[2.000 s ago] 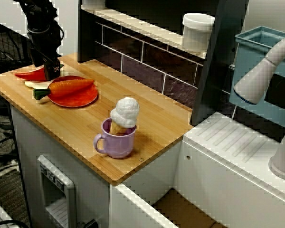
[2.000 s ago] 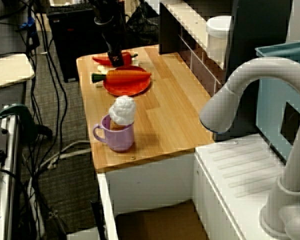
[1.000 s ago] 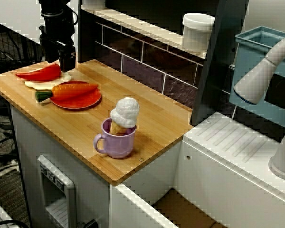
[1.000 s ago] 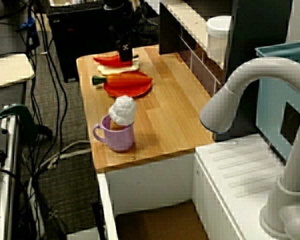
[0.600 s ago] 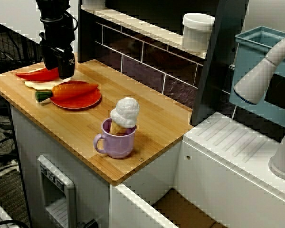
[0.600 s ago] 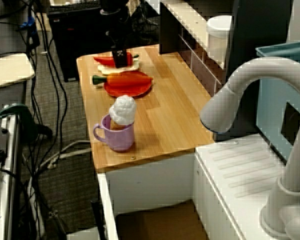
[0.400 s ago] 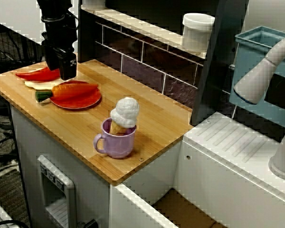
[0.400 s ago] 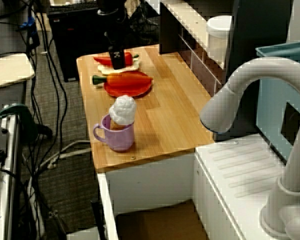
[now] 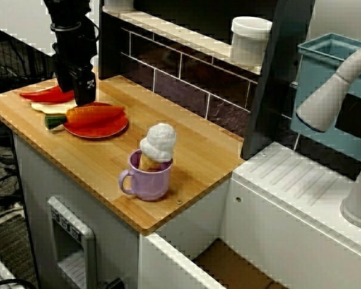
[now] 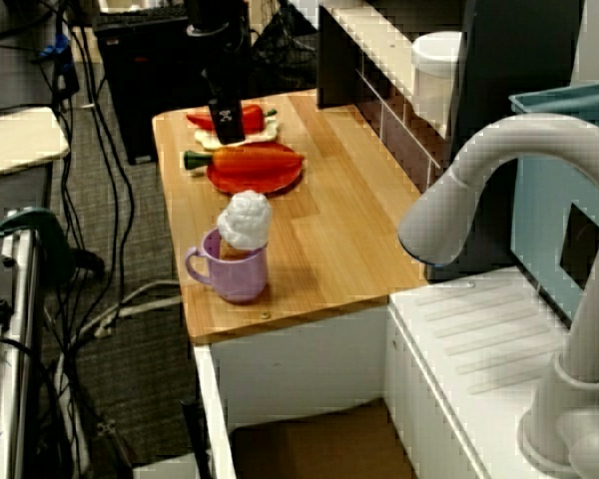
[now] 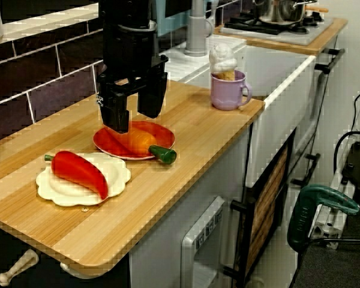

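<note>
Side view shows my hand (image 11: 135,111) empty above the red plate (image 11: 167,138), fingers spread wide enough to straddle the carrot (image 11: 139,143) lying flat across that plate, leafy end overhanging its rim.

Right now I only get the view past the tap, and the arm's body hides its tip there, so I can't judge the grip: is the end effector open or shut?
Observer: Open. In the view from the counter's end, the end effector has its fingers spread apart with nothing between them.
Operator: In my view it seems to sit over the pepper. What is really under it?
Observer: The carrot on the red plate. The fingers hang low over that plate, and I cannot tell whether they touch anything.
</note>
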Controlling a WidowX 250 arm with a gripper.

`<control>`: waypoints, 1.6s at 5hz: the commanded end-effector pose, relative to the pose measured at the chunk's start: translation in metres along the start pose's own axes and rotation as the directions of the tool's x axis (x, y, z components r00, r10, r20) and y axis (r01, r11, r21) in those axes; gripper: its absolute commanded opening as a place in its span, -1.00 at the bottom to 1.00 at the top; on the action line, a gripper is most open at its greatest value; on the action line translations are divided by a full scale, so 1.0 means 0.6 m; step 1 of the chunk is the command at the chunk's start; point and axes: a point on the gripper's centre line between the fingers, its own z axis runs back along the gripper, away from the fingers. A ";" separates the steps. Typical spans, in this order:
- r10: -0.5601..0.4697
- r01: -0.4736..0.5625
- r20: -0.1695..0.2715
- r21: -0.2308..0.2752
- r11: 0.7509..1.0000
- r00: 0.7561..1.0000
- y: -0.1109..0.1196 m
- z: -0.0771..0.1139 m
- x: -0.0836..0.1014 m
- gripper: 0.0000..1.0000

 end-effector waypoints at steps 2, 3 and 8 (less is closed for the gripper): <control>-0.003 0.001 0.058 0.050 0.999 0.998 0.000 0.018 0.018 1.00; 0.006 -0.009 0.057 0.058 0.998 0.998 -0.005 0.009 0.020 1.00; 0.046 -0.050 0.046 0.094 0.994 0.998 0.006 -0.038 0.014 1.00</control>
